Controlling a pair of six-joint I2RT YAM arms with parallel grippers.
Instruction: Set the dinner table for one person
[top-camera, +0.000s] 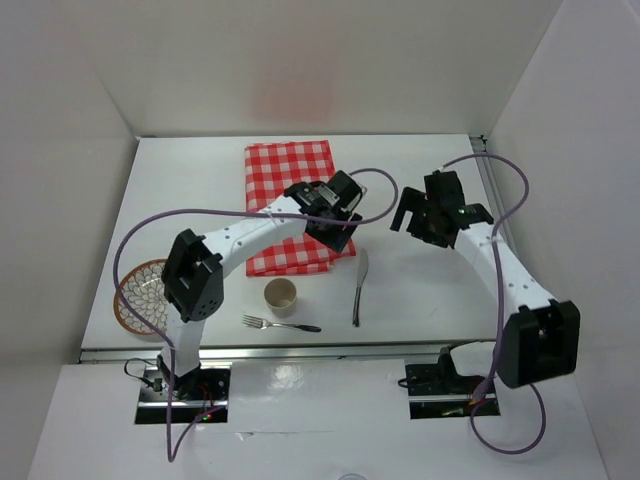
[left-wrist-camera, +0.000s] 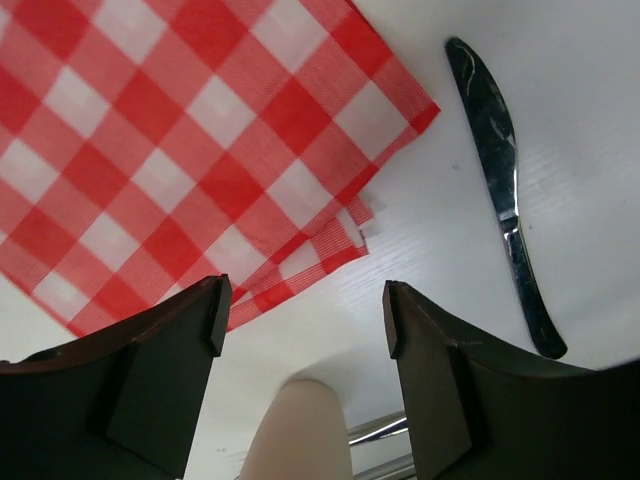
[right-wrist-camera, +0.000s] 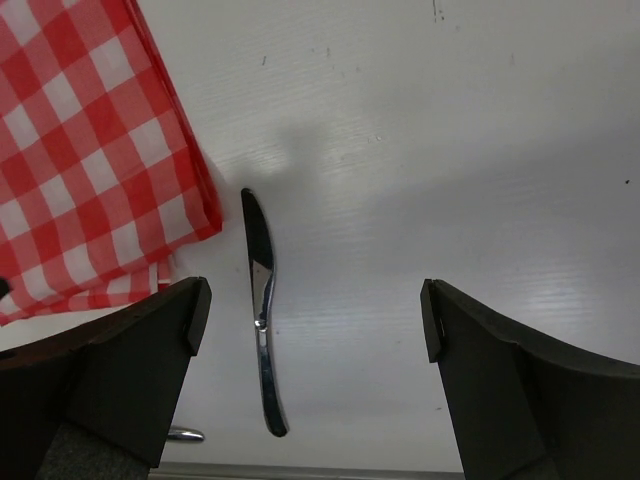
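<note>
The white dinner table (top-camera: 430, 290) bears a folded red-and-white checked cloth (top-camera: 285, 185) at the back middle. My left gripper (top-camera: 335, 228) hovers open and empty over the cloth's near right corner (left-wrist-camera: 180, 150). My right gripper (top-camera: 412, 218) hovers open and empty over bare table, right of the cloth. A metal knife (top-camera: 358, 288) lies right of the cloth, also in the left wrist view (left-wrist-camera: 505, 190) and the right wrist view (right-wrist-camera: 262, 310). A beige cup (top-camera: 280, 296) stands upright near the front, above a fork (top-camera: 280, 324).
A round patterned plate (top-camera: 140, 295) sits at the table's left front edge, partly behind the left arm. White walls close in the table at the back and both sides. The cup (left-wrist-camera: 297, 435) shows below the left fingers.
</note>
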